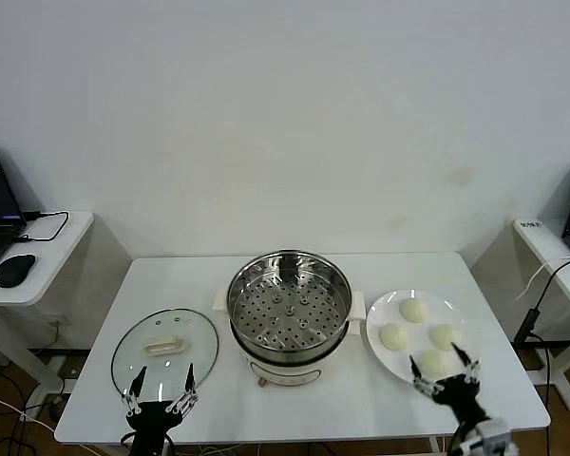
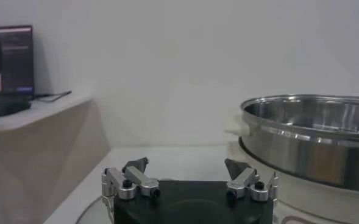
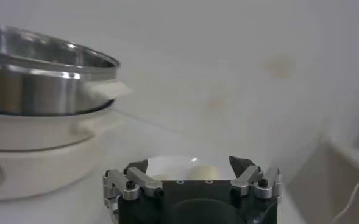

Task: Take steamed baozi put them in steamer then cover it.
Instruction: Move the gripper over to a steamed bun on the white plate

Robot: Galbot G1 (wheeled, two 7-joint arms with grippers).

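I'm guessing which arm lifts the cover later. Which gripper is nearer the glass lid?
Left. The left gripper hangs open at the near edge of the glass lid; the right gripper, open, sits across the steamer by the baozi plate.

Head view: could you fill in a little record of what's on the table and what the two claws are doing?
buns: four, on the white plate
steamer: table centre, uncovered, no buns inside
lid: flat on the table, on the steamer's left
left gripper: open, at the lid's near edge, holding nothing
right gripper: open, at the plate's near edge by the closest bun, holding nothing
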